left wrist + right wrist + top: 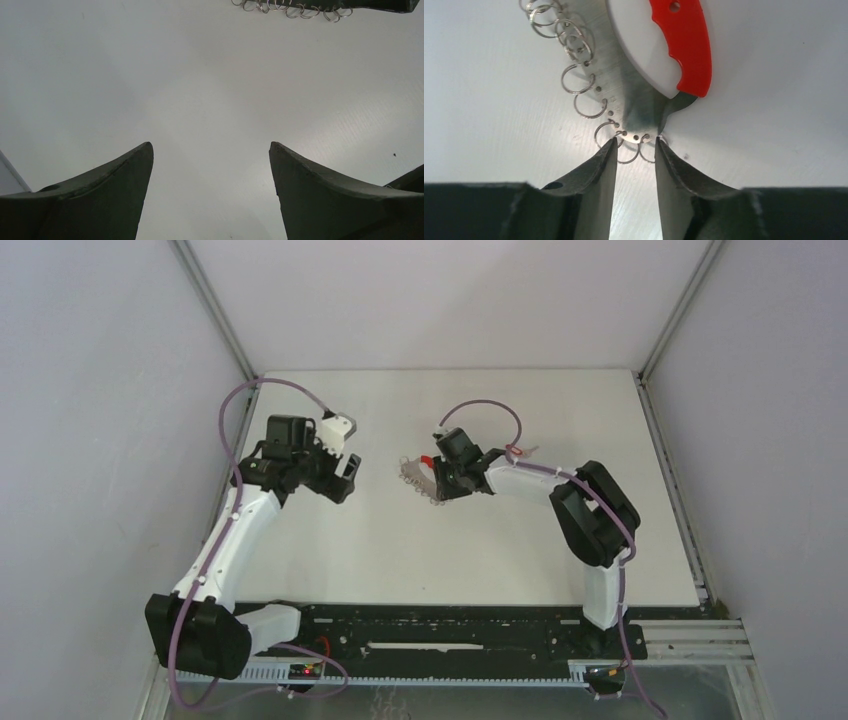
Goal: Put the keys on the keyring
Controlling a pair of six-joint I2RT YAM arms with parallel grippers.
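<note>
From above, we see the keyring (418,473) lying near the middle of the white desk (500,550). The right end effector (438,486) is right at it. The left end effector (348,472) hangs over the desk a little way to the left, with nothing in it. We cannot find the keys here.

In the left wrist view, the left end effector (210,146) is wide, and only desk shows between its fingers. A row of silver rings (290,9) from the keyring peeks in at the top edge.

In the right wrist view, the keyring (634,95) has a red band (686,45), an open gap and a curved metal strip, with silver rings hung along its edge. The right end effector (635,144) has its fingers a little apart, with one tip at each side of the strip's near end. We cannot tell if it pinches the strip or only touches it. No keys show here either.

We think the job now is to get hold of the keyring so it does not slide. To do that well, we would close gently on the flat strip, not on the loose rings, and leave the rings free for the left end effector.
</note>
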